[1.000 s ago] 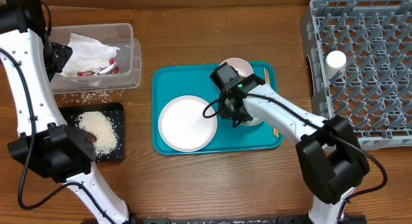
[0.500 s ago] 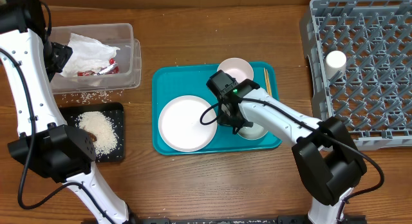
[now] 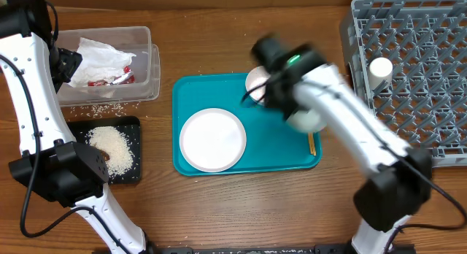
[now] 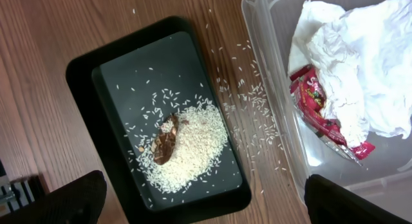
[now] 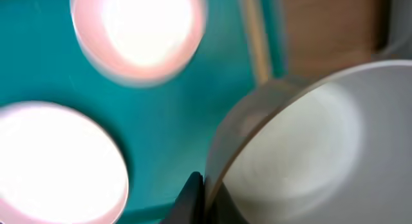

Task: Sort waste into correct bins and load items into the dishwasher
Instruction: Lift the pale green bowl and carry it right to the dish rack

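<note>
My right gripper [image 3: 290, 108] is shut on the rim of the grey-green dish [image 3: 306, 121] and holds it lifted over the right side of the teal tray [image 3: 190, 93]; the arm is motion-blurred. In the right wrist view a finger [image 5: 195, 197] pinches the dish [image 5: 302, 147] rim. The white bowl [image 3: 257, 82], white plate [image 3: 212, 139] and chopsticks [image 3: 311, 144] lie on the teal tray. The white cup [image 3: 380, 68] stands in the grey rack [image 3: 416, 130]. My left gripper [image 4: 206, 214] is open and empty above the black tray [image 4: 109, 63] of rice and a brown scrap [image 4: 166, 141], beside the clear tub [image 4: 270, 76].
The clear tub [image 3: 149, 82] at back left holds crumpled napkins [image 3: 98, 57] and a red wrapper [image 3: 111, 80]. Loose rice grains [image 3: 102, 108] lie on the wood between the tub and the black tray [image 3: 133, 130]. The rack fills the right back corner.
My right arm has lifted the grey-green dish off the teal tray and swung it up and to the right. The left arm has not moved.
</note>
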